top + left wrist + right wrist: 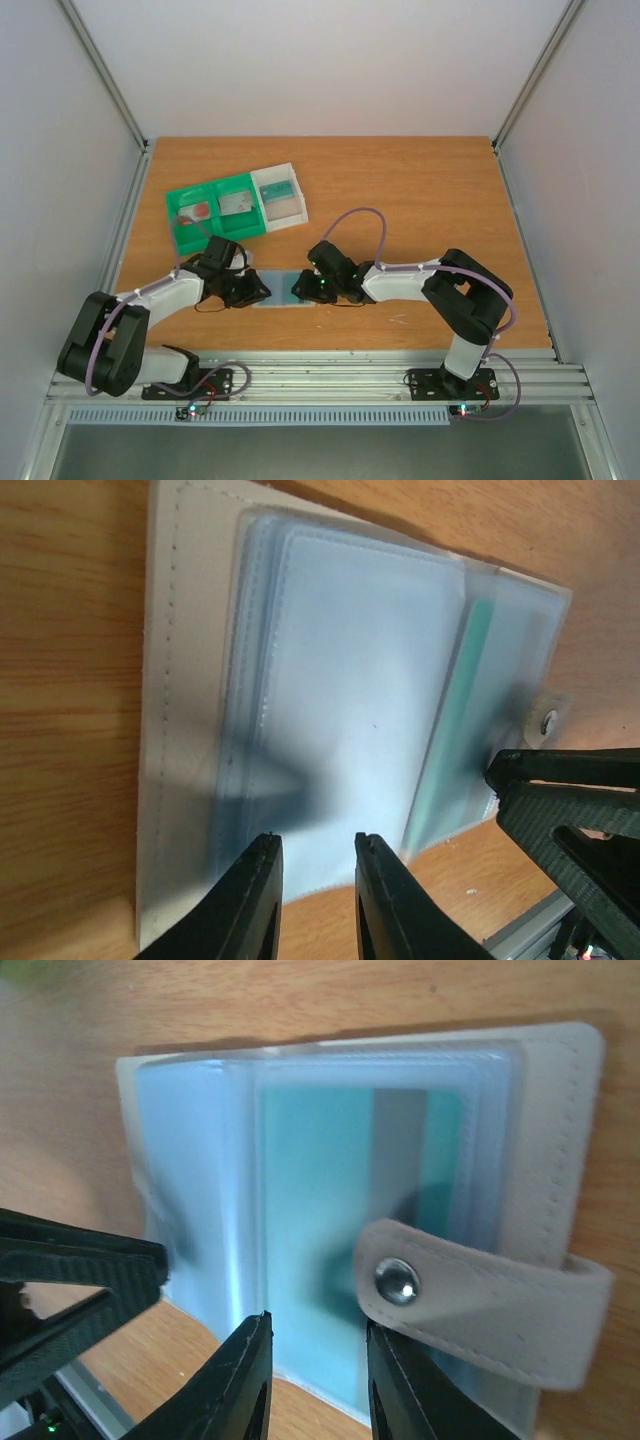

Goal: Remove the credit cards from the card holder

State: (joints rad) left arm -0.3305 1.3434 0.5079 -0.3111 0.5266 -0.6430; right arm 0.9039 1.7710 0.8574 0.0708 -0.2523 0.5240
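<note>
The pale blue-grey card holder [282, 291] lies open on the table between my two grippers. In the left wrist view its clear pocket sleeves [340, 680] look empty, with the edge of a teal card [455, 730] at the right. In the right wrist view the teal card [330, 1180], with a grey stripe, sits inside a sleeve beside the white snap tab [480, 1295]. My left gripper [315, 840] is open over the holder's near edge. My right gripper [318, 1322] is open over the teal card's sleeve, one finger against the tab. Neither holds anything.
A green-and-white three-compartment tray [212, 190] stands at the back left. It holds a red-and-white card [197, 211], a grey card [236, 203] and a teal card [280, 190]. The two grippers are close together over the holder [560, 1110].
</note>
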